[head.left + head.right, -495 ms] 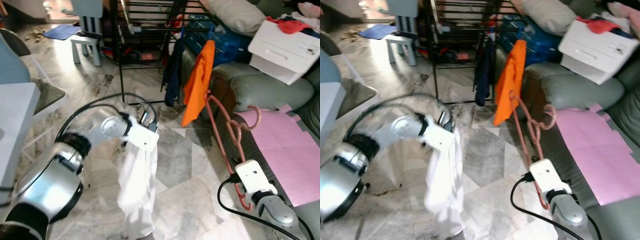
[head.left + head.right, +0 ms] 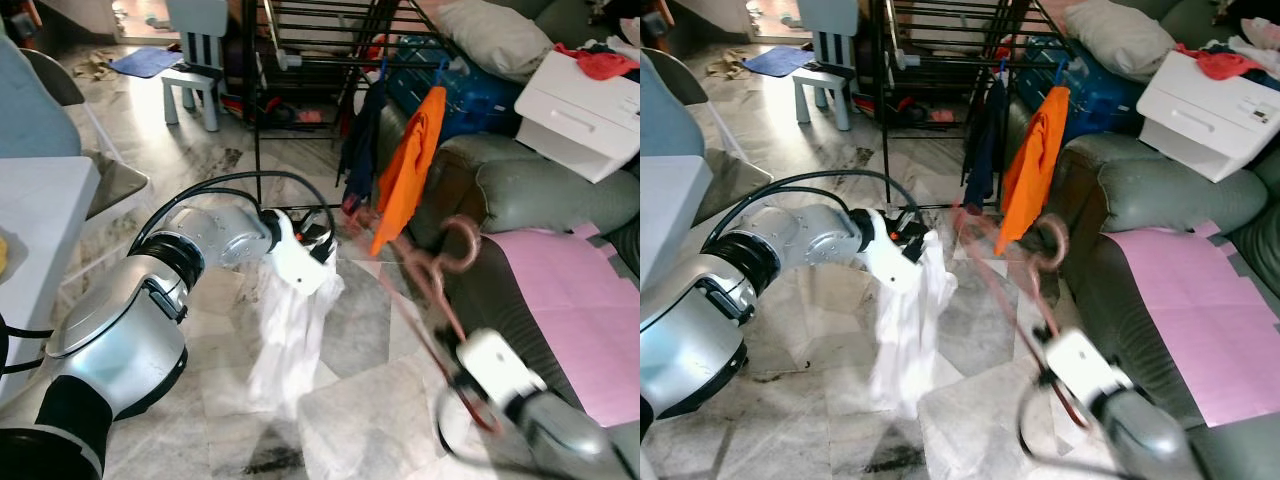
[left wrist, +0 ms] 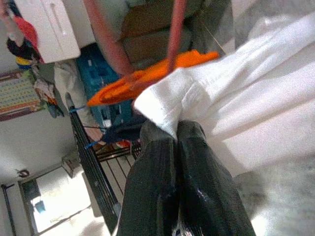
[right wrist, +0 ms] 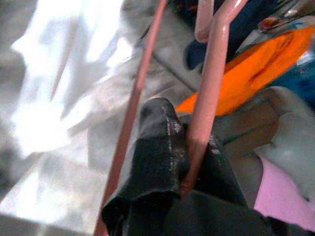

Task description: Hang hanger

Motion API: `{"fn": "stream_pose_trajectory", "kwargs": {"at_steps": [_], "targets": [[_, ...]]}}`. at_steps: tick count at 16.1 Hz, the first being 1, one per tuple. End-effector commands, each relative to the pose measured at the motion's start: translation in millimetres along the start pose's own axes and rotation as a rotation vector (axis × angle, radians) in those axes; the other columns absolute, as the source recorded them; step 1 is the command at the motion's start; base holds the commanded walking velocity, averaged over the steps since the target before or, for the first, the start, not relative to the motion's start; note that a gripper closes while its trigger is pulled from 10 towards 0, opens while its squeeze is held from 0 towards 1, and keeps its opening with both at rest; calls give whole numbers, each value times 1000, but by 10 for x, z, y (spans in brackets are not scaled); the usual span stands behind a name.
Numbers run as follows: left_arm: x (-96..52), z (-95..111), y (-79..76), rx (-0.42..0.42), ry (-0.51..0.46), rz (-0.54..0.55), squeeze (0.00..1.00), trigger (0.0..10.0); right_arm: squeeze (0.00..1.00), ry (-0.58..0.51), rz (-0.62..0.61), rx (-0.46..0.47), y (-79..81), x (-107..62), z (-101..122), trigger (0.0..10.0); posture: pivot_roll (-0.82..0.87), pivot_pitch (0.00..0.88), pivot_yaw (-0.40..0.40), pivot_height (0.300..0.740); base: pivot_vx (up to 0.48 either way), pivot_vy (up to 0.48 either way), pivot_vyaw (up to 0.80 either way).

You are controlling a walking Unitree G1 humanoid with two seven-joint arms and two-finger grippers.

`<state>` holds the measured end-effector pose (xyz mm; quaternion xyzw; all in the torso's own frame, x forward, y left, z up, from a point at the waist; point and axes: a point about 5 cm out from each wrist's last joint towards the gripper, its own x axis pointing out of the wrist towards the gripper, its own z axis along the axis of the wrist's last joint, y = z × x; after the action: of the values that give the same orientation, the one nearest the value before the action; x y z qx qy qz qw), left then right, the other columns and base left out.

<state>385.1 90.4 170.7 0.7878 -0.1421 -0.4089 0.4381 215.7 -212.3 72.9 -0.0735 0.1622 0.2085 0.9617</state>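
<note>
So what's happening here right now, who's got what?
The left end effector is shut on a white garment that hangs down toward the marble floor. The right end effector grips a pink hanger, held up beside the garment. The drying rack with an orange cloth stands just beyond. The white garment is not hung yet.

1. The hanger [image 4: 209, 93] is smooth pink plastic with a slight gloss.
2. The white garment [image 2: 290, 330] is thin, soft, matt cloth that falls in loose folds.
3. The orange garment [image 2: 408, 170] on the far rack is matt cloth.
4. The drying rack [image 2: 320, 60] is thin black metal rod, smooth.
5. The floor [image 2: 360, 400] is polished marble-like stone, glossy and veined in grey.
6. The left arm [image 2: 130, 330] has a silver, satin-smooth shell; the gripper fingers [image 3: 197, 196] are black and faintly shiny.
7. The sofa [image 2: 520, 190] looks like smooth grey-green leather, with a matt pink sheet [image 2: 570, 300] on its seat.
</note>
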Motion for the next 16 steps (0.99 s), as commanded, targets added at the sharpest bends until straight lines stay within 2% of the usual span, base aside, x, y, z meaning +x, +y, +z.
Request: {"fn": "stream_pose_trajectory", "kwargs": {"at_steps": [1, 3, 5, 10, 14, 16], "targets": [[-8, -25, 152, 52, 7, 41, 0, 10000, 0, -4, 36, -9, -21, -61, 48, 10000, 75, 0, -100, 740, 0, 0, 0], [-17, -58, 118, 67, 27, 44, 0, 10000, 0, 53, 72, -23, -121, -220, 12, 10000, 69, 0, -98, 740, 0, 0, 0], [-18, -73, 117, 65, 42, 58, 0, 10000, 0, 93, 110, -33, -147, -304, -17, 10000, 68, 0, -99, 740, 0, 0, 0], [-20, -79, 179, 45, 44, 109, 0, 10000, 0, 156, 218, -15, -79, -393, -55, 10000, 66, 0, -95, 740, 0, 0, 0], [-8, -73, 193, 7, 52, 133, 0, 10000, 0, 178, 329, 25, 79, -460, -60, 10000, 62, 0, -90, 740, 0, 0, 0], [1, -51, 203, 6, 40, 145, 0, 10000, 0, 184, 336, 26, 76, -469, -63, 10000, 62, 0, -89, 740, 0, 0, 0]]}}
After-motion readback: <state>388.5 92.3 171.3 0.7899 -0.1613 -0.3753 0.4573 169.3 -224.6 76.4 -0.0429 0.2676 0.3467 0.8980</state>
